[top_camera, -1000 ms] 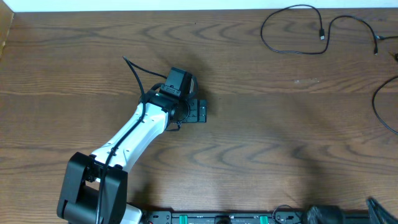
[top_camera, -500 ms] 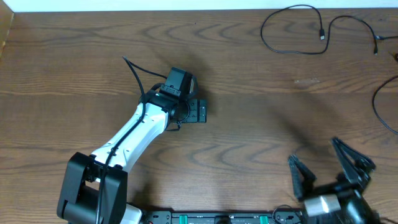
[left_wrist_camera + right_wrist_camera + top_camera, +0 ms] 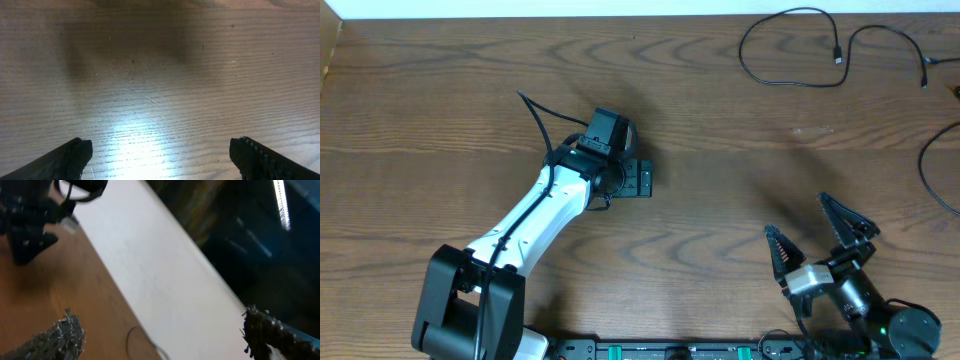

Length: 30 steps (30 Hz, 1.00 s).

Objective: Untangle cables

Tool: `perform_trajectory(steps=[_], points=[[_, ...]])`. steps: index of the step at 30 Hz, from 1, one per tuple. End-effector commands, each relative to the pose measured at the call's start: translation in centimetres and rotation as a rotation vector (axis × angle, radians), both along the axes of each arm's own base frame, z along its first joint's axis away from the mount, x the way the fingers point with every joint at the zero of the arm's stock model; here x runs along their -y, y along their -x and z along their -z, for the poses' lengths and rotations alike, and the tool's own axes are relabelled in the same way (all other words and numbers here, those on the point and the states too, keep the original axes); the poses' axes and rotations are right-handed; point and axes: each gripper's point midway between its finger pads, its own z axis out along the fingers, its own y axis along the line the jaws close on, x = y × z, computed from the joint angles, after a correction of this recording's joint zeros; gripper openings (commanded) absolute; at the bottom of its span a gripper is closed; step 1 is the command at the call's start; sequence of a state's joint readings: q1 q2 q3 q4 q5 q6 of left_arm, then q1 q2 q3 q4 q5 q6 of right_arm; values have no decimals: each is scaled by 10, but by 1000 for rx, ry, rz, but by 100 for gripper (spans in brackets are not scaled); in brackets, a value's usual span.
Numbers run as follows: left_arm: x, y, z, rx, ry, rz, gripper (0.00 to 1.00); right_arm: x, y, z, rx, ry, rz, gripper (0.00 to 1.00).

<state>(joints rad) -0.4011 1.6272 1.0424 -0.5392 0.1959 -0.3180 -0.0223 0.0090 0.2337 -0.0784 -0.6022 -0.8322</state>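
The right pincer [image 3: 796, 214], spread wide and empty at 5 o'clock, should pinch the probably light, limp cables [image 3: 742, 50] at 1 o'clock mid-loop, clear of the plugs [image 3: 837, 57].

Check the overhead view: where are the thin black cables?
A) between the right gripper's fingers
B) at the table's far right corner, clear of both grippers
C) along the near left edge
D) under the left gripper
B: the cables loop at the far right corner of the table, well apart from the left gripper and from the right gripper, which is open and holds nothing.
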Motion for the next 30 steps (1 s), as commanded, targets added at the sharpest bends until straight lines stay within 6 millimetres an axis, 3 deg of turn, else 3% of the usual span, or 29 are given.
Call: perform_trajectory(steps=[1,8,13,19,25,30], points=[[-1,-3,-7,21,0,-6,95,7,-11,19,-31,-11,47,99],[-1,-3,-7,21,0,-6,95,18,-27,51,-71,-28,115,99],[-1,-3,-7,21,0,-6,95,37,-37,65,-133,-114,221,99],[-1,-3,-7,22,0,-5,95,63,-46,78,-231,-318,345,99],[-1,-3,-7,22,0,-5,95,103,-50,84,-299,-637,541,99],[-1,-3,-7,21,0,-6,95,109,-49,105,-377,-655,599,99]])
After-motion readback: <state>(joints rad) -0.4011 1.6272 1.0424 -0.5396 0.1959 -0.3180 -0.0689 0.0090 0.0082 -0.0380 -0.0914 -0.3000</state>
